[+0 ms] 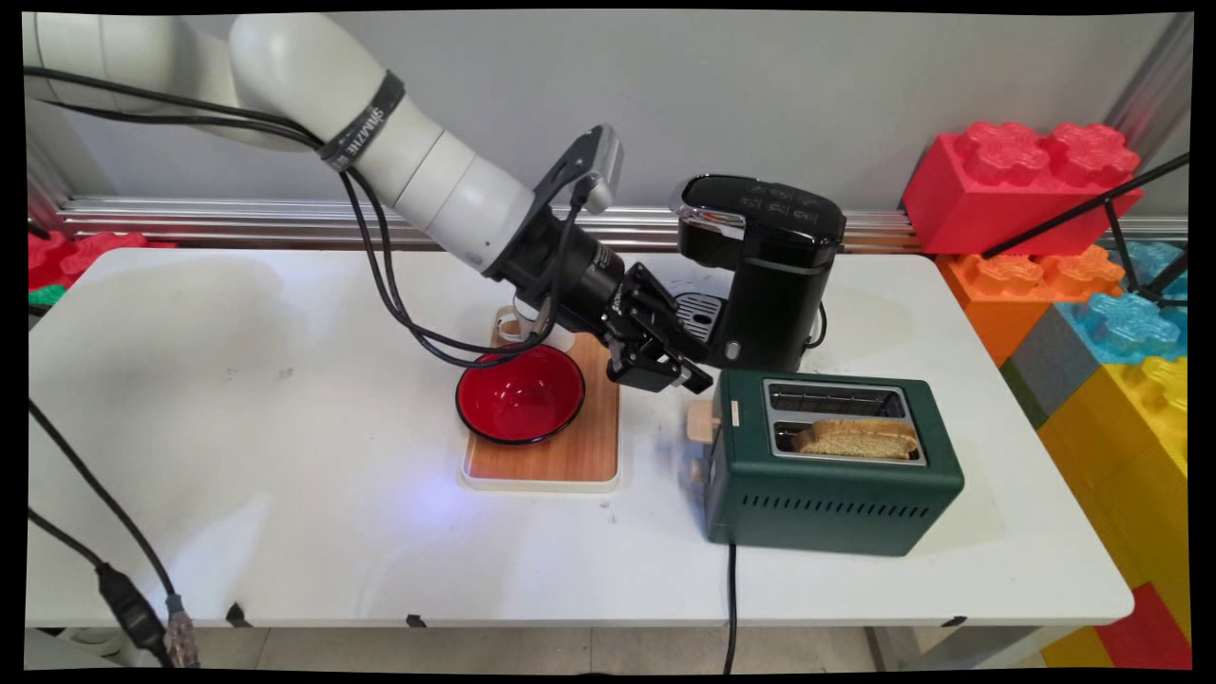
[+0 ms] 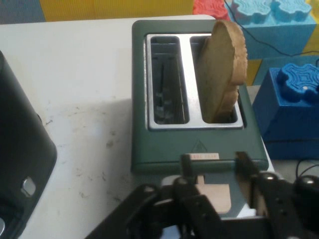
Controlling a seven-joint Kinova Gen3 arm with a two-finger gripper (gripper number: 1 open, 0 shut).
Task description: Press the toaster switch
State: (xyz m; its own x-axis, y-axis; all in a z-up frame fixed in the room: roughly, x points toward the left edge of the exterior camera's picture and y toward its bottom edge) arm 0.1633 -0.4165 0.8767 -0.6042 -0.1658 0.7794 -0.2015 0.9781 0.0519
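Note:
A dark green two-slot toaster (image 1: 836, 494) stands on the right half of the white table. A slice of toast (image 1: 860, 439) sticks up from its near slot; the far slot is empty. A pale wooden lever (image 1: 700, 421) juts from the toaster's left end. My gripper (image 1: 698, 380) hangs just above that lever, angled down to the right, open and holding nothing. In the hand view the gripper (image 2: 215, 162) faces the toaster (image 2: 149, 149), the lever (image 2: 214, 194) shows between its two fingers, and the toast (image 2: 224, 64) stands in the right-hand slot.
A black coffee machine (image 1: 769, 275) stands right behind the gripper. A red bowl (image 1: 520, 394) rests on a wooden tray (image 1: 579, 446) left of the toaster, with a white mug (image 1: 518, 323) partly hidden behind the arm. Large toy blocks (image 1: 1021, 185) are stacked at the right.

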